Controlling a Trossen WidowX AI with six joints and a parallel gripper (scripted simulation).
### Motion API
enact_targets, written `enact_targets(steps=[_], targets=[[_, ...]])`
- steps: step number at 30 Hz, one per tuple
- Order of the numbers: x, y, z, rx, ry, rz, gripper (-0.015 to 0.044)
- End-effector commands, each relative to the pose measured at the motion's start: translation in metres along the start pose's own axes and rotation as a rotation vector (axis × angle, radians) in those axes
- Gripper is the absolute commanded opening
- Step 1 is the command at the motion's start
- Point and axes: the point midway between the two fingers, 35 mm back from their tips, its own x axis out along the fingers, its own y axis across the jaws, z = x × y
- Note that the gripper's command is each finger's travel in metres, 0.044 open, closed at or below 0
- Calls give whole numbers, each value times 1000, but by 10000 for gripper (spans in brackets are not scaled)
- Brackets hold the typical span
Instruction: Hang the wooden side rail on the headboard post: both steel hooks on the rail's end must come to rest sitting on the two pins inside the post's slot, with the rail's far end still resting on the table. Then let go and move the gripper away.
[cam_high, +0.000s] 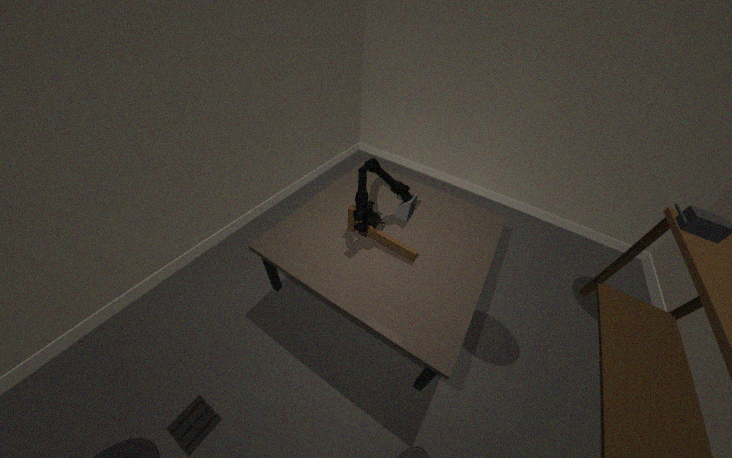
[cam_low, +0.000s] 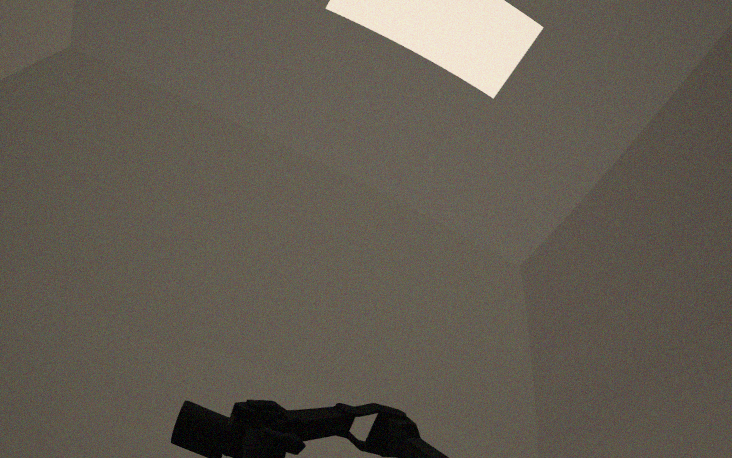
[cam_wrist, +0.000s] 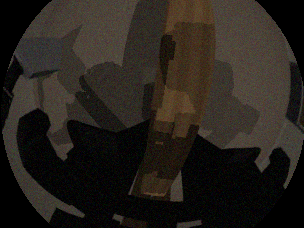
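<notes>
The wooden side rail (cam_high: 392, 244) (cam_wrist: 187, 75) extends to the right from below the gripper in the top view; its far end appears to rest on the table (cam_high: 377, 302). The headboard post (cam_high: 351, 217) is the short wooden piece just left of the gripper, partly covered by the arm. My gripper (cam_high: 364, 229) (cam_wrist: 174, 131) is shut on the rail near its post-side end, with a finger on each side in the wrist view. The hooks, slot and pins are hidden or too dark to make out, so I cannot tell whether the hooks sit on the pins. The exterior view shows only part of the arm.
The black arm (cam_high: 362, 186) (cam_low: 318, 423) arches over from its light grey base piece (cam_high: 407, 208) behind the rail. A wooden shelf unit (cam_high: 636, 372) stands beyond the table at the right. A blue-grey piece (cam_wrist: 42, 56) shows at the left of the wrist view.
</notes>
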Motion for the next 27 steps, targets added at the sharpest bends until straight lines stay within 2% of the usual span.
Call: enact_targets(steps=[1,27], targets=[[-3,-2,-4,5,2,-9,0],[-3,-2,-7,5,2,-9,0]])
